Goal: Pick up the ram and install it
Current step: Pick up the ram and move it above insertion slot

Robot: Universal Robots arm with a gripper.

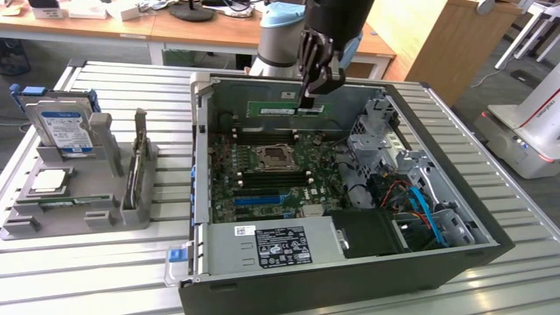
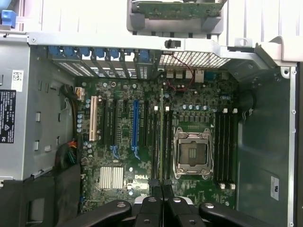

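Fingers [image 2: 152,190] pinched tight on the ram [image 1: 282,109], gripping its top edge, and the stick hangs level inside the open case [image 1: 368,259], above the motherboard [image 1: 262,187] near the far wall. From the wrist it's edge-on, a thin line running along the slots [image 2: 155,135] beside the socket [image 2: 192,153]. Drive [image 1: 65,128] sits in the tray [image 1: 52,223] at the exterior view's left

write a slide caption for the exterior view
Claw shut on the ram, holding it above the motherboard inside the open computer case.
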